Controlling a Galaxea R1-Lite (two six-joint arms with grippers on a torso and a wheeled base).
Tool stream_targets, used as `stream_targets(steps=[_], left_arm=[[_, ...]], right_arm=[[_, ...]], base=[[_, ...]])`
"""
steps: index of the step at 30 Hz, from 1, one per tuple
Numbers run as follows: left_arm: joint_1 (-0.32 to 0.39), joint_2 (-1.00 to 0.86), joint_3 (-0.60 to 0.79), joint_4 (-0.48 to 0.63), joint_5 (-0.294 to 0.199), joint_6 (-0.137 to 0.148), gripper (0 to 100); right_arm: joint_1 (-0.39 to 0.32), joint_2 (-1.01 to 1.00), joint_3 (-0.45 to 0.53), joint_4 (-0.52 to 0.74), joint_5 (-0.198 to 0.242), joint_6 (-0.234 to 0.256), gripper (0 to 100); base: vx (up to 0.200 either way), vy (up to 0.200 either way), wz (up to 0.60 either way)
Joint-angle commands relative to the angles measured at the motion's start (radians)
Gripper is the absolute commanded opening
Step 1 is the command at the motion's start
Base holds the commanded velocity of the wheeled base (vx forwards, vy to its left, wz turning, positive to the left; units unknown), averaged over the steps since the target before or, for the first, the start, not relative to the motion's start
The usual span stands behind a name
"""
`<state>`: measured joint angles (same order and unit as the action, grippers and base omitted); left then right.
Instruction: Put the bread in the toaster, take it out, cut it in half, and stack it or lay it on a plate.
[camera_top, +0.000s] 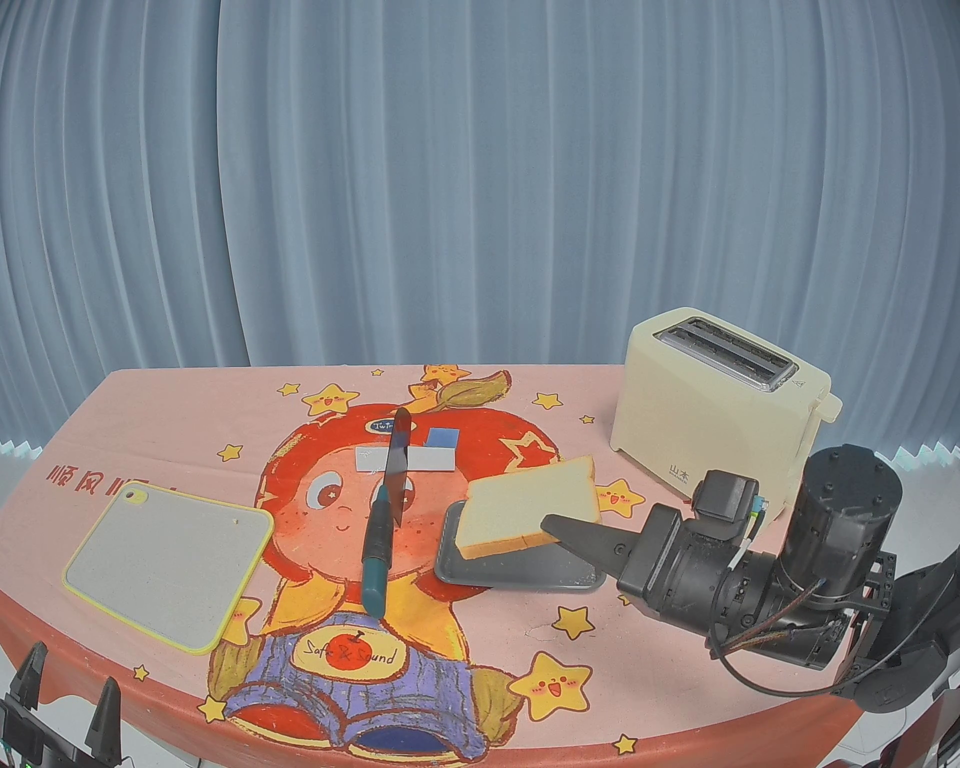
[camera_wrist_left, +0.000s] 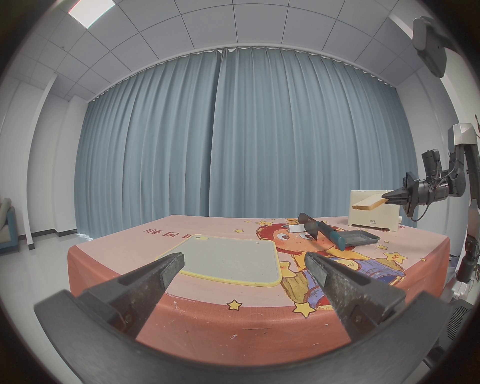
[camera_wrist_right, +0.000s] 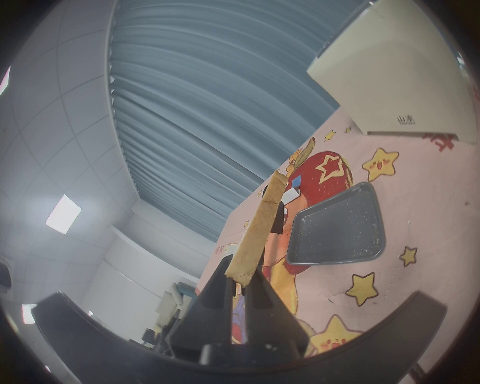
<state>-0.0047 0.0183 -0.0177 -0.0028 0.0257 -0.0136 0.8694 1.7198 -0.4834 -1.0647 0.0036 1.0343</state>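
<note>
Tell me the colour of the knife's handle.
The knife handle is teal, darker toward the blade. It shows best in the head view.

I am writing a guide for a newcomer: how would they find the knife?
On the pink table, look at the middle, between the grey cutting board and the dark tray. The knife lies there, the only long thin thing, with a teal handle and dark blade.

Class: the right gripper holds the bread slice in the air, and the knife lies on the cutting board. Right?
Wrong on the knife: the head view shows it on the tablecloth between the cutting board and the tray, blade propped on a small block. The right gripper does hold the bread slice.
</note>
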Motion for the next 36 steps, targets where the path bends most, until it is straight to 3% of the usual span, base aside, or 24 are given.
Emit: stream_targets(steps=[1,5,10,11,14,20,28,31,36], left_arm=[[0.0,0.002,0.018,0.0,0.0,0.0,100],[0.0,0.002,0.018,0.0,0.0,0.0,100],[0.0,0.002,0.018,0.0,0.0,0.0,100],[0.0,0.002,0.018,0.0,0.0,0.0,100],[0.0,0.002,0.018,0.0,0.0,0.0,100],[0.0,0.002,0.018,0.0,0.0,0.0,100],[0.0,0.002,0.018,0.0,0.0,0.0,100],[0.0,0.002,0.018,0.0,0.0,0.0,100],[0.0,0.002,0.018,0.001,0.0,0.0,100]], right_arm=[[0.003,-0.016,0.029,-0.001,0.001,-0.056,0],[0.011,-0.031,0.048,-0.001,0.003,-0.128,0],[0.014,-0.037,0.054,-0.001,0.003,-0.164,0],[0.011,-0.04,0.057,-0.001,0.003,-0.212,0],[0.01,-0.048,0.06,-0.003,0.004,-0.275,0],[0.01,-0.105,0.054,-0.001,0.015,-0.313,0],[-0.009,-0.154,0.062,0.0,0.021,-0.421,0],[-0.009,-0.177,0.063,0.0,0.026,-0.431,0],[-0.035,-0.221,0.063,0.003,0.111,-0.48,0]], base=[[0.0,0.0,0.0],[0.0,0.0,0.0],[0.0,0.0,0.0],[0.0,0.0,0.0],[0.0,0.0,0.0],[0.0,0.0,0.0],[0.0,0.0,0.0],[0.0,0.0,0.0],[0.0,0.0,0.0]])
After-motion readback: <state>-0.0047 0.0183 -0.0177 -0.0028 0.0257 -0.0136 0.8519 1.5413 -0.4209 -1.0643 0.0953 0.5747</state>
